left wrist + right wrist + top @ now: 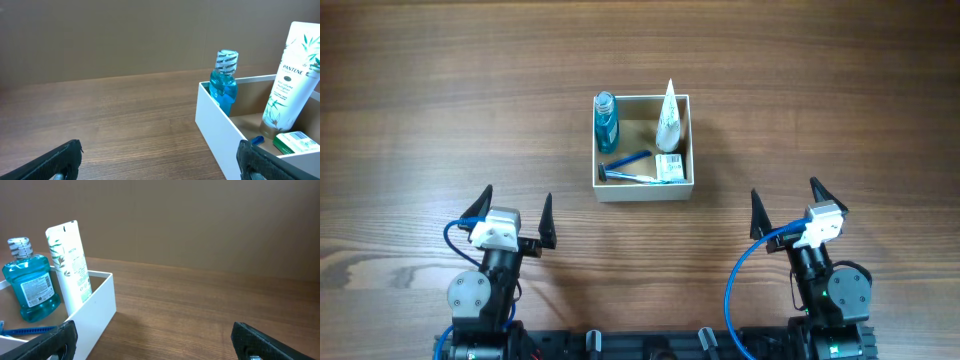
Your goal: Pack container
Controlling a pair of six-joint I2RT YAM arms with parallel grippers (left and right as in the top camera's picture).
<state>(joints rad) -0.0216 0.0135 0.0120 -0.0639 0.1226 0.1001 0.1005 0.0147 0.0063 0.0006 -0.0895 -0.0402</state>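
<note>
Both jaws spread wide and empty: left gripper, right gripper, raised at the table's near edge; container sits mid-table ahead, between them, holding mouthwash bottle, tube, razor, small carton; I judge it packed; risk: reaching in clips the upright tube, topples it, or shoves the thin-walled container.

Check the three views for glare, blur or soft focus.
Overhead: even light, no glare, container sharp. Left wrist: left fingers soft at the bottom edge, tube lettering crisp. Right wrist: right fingers soft, bottle sharp.
</note>
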